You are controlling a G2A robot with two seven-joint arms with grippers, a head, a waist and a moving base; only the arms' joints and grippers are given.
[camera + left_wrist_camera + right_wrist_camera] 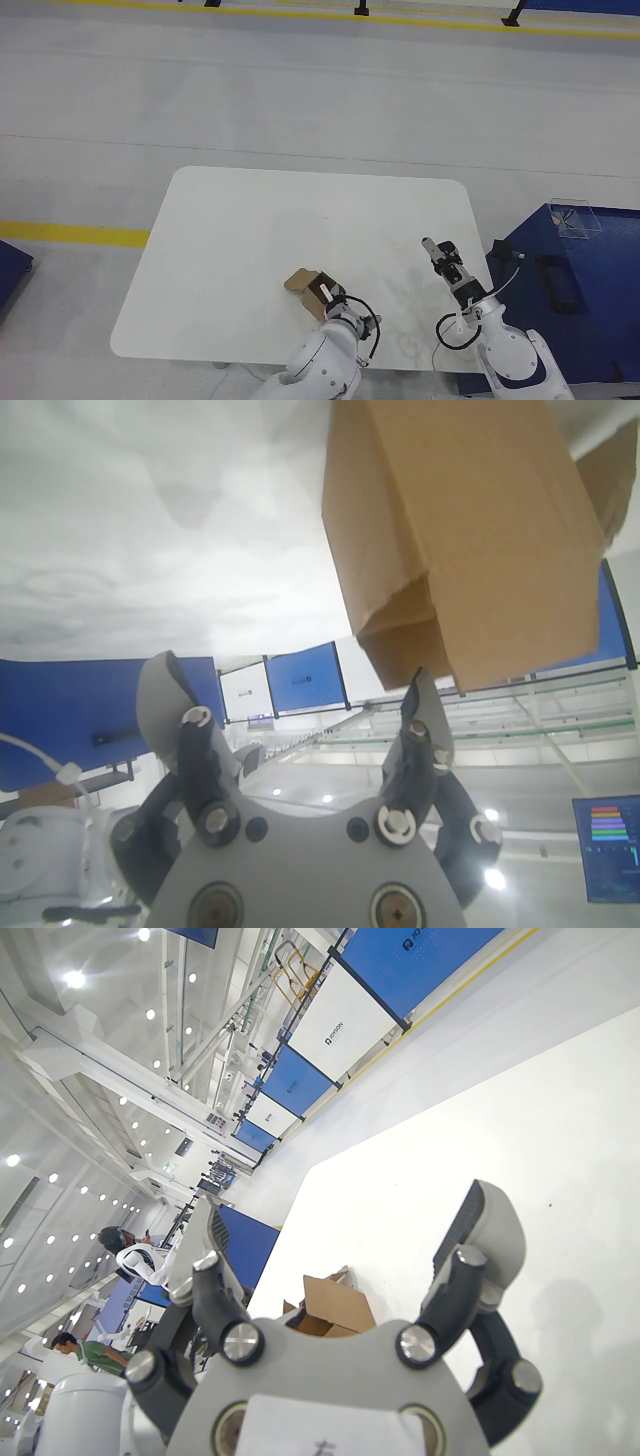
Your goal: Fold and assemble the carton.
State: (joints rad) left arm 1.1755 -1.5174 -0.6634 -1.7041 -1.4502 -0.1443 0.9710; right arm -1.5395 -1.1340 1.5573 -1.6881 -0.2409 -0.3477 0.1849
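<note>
A small brown carton (pixel 308 285) lies near the front edge of the white table (pixel 300 220), with flaps standing loose. My left gripper (pixel 327 294) sits right against its near side. In the left wrist view the carton (pixel 465 540) looms just past the left gripper (pixel 295 685), which is open, with one fingertip (pixel 422 685) touching the carton's lower edge. My right gripper (pixel 434 248) hovers over the table's right part, well apart from the carton. It stands open (pixel 345 1218) with nothing between its fingers, and the carton (pixel 335 1300) shows beyond it.
A blue cart (pixel 570 290) stands just right of the table, with a clear plastic box (pixel 573 217) on top. The table's back and left parts are bare white surface. A yellow floor line (pixel 70 234) runs at the left.
</note>
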